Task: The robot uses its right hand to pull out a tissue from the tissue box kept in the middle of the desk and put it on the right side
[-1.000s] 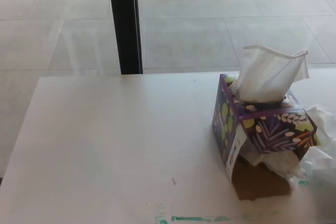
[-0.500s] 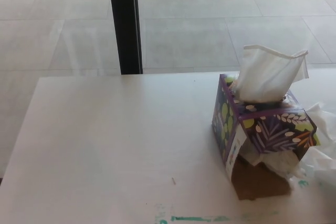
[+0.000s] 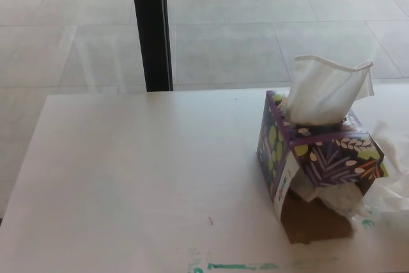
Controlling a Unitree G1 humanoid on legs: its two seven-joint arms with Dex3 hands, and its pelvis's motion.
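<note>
Tissue box, right part of desk, one tissue standing out the top.

Tissue box (image 3: 319, 158): cube, purple with leaf and flower print, turned corner-on, its near side lifted with torn brown cardboard showing beneath. White tissue (image 3: 327, 91) upright from the top opening, fanned wide. Crumpled white tissues (image 3: 390, 183) just beside the box on its right.

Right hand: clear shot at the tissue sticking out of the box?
Probably yes: the tissue stands upright above the tissue box with nothing over it. Loose tissues lie right, low. Neither hand is in view.

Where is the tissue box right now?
The tissue box sits on the right side of the desk, with loose tissues piled just to its right.
</note>
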